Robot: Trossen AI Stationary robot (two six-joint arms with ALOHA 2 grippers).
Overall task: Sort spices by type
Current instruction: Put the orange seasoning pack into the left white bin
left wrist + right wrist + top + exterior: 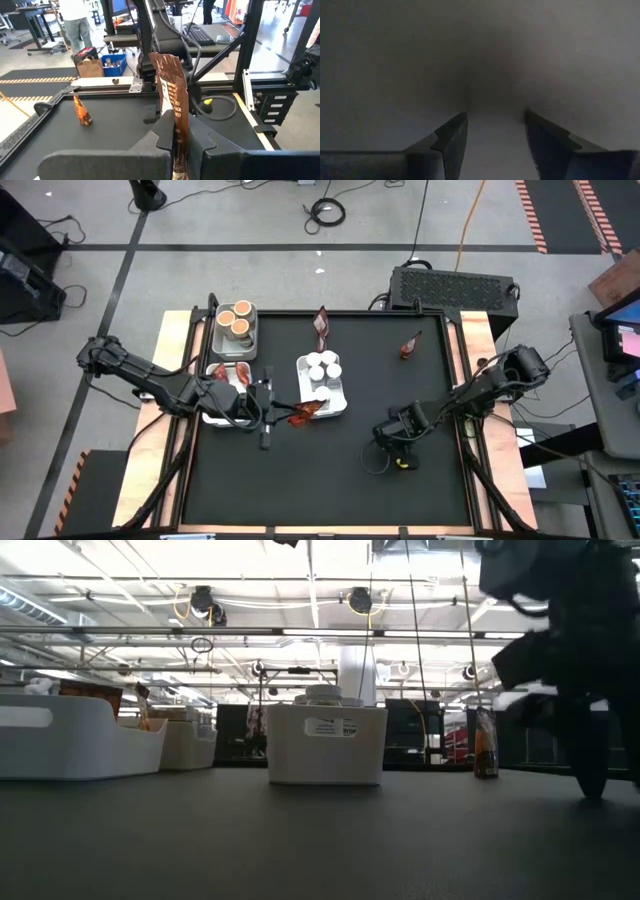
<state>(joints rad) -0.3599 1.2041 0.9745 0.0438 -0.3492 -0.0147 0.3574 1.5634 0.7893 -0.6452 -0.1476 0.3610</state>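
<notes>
- The black table (pixel 330 470) takes up the middle of the high view. The right gripper (pixel 398 432) is parked low over its near-right part, jaws standing partly apart with nothing between them.
- Three white trays sit left of centre: the tub tray (pixel 221 331) at the back holds three orange-topped tubs (pixel 237 319), the jar tray (pixel 341 395) in the middle holds white-capped jars (pixel 322 367), and the packet tray (pixel 212 417) is nearest the left arm.
- The left gripper (pixel 268 406) is between the packet tray and the jar tray, pinched tight on a reddish-brown packet (pixel 171 95) that sticks out past the fingers.
- Two loose packets are still out: one (pixel 321 326) at the back edge, one (pixel 410 346) toward the back right.
- My guess is the held packet goes to the packet tray. I'd keep the pinch firm since the foil looks floppy, swing it well inside the tray wall, then let go low so it doesn't flop over the rim.
</notes>
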